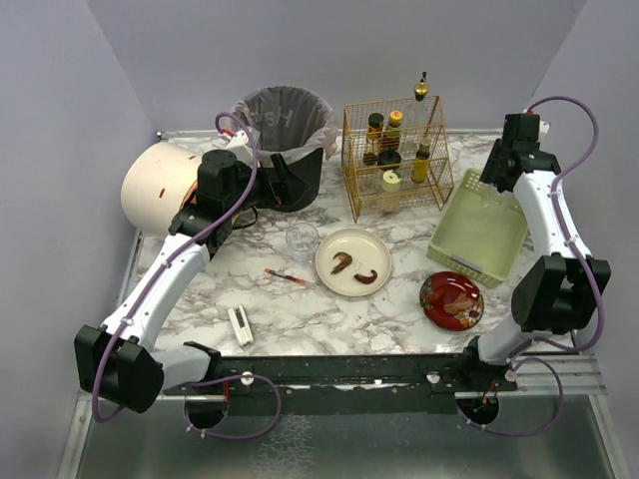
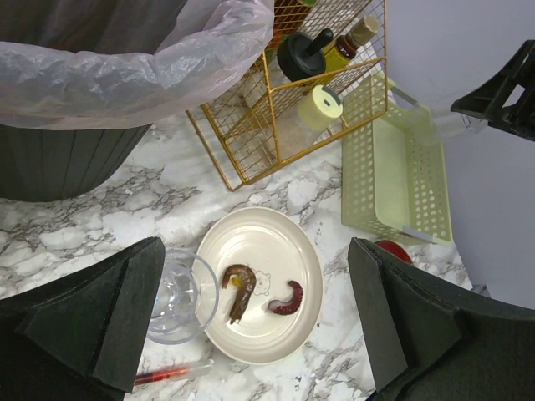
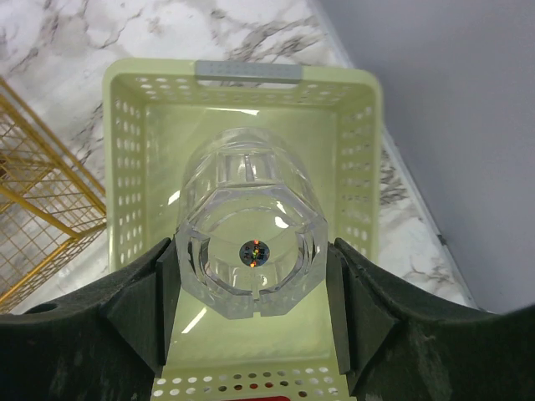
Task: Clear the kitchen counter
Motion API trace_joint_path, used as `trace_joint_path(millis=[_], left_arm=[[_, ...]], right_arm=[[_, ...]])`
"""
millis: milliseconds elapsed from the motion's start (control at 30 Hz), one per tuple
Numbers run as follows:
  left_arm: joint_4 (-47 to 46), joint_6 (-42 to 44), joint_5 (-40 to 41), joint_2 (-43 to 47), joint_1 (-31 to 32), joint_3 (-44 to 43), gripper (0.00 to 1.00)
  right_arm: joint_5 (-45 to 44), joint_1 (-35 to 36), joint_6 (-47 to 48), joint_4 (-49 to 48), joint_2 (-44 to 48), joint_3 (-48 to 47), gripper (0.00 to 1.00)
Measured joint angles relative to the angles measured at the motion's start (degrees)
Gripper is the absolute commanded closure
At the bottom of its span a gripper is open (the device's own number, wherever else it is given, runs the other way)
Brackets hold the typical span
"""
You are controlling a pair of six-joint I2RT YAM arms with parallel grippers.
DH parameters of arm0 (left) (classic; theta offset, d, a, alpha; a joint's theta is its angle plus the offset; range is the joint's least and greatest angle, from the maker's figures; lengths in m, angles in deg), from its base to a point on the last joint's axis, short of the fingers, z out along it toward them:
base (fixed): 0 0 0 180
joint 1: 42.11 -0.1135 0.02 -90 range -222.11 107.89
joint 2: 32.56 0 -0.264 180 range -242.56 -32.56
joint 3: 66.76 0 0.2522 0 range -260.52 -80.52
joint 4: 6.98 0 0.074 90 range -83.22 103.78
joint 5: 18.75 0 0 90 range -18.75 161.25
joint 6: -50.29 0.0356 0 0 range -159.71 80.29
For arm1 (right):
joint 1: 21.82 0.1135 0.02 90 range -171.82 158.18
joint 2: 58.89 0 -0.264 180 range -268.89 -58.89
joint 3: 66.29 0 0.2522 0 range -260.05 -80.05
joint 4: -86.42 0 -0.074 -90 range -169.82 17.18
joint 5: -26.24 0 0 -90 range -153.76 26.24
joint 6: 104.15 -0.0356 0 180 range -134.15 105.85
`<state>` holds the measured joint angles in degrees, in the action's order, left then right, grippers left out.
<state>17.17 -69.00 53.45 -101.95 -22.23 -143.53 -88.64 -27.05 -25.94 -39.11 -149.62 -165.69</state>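
Observation:
The white marble kitchen counter (image 1: 329,321) holds a cream plate (image 1: 323,251) with a brown food piece (image 2: 238,288) and a dark red piece (image 2: 288,298). A clear glass (image 1: 302,238) stands upright just left of the plate, and a red pen (image 1: 290,277) lies in front of it. My left gripper (image 1: 290,182) is open and empty, high up beside the bin; in its wrist view it (image 2: 255,251) looks down on the plate and glass. My right gripper (image 1: 499,172) is shut on a clear faceted glass (image 3: 251,242), held above the pale green basket (image 3: 125,167).
A black bin with a plastic liner (image 1: 285,120) stands at the back. A gold wire rack with bottles (image 1: 394,150) is beside it. A red plate (image 1: 451,299) sits near the front right, a small white object (image 1: 241,324) near the front left, and a round beige container (image 1: 160,185) at the left edge.

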Motion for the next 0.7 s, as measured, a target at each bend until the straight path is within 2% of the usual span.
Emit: trace_joint_path(millis=[433, 700], left_arm=[[2.6, 1.4, 1.0, 0.0, 0.0, 0.0, 0.01], [2.6, 1.5, 1.4, 0.0, 0.0, 0.0, 0.01]], right_arm=[[6.5, -0.6, -0.1, 0.4, -14.7, -6.5, 0.99], [8.1, -1.3, -0.1, 0.0, -20.2, -11.3, 0.91]])
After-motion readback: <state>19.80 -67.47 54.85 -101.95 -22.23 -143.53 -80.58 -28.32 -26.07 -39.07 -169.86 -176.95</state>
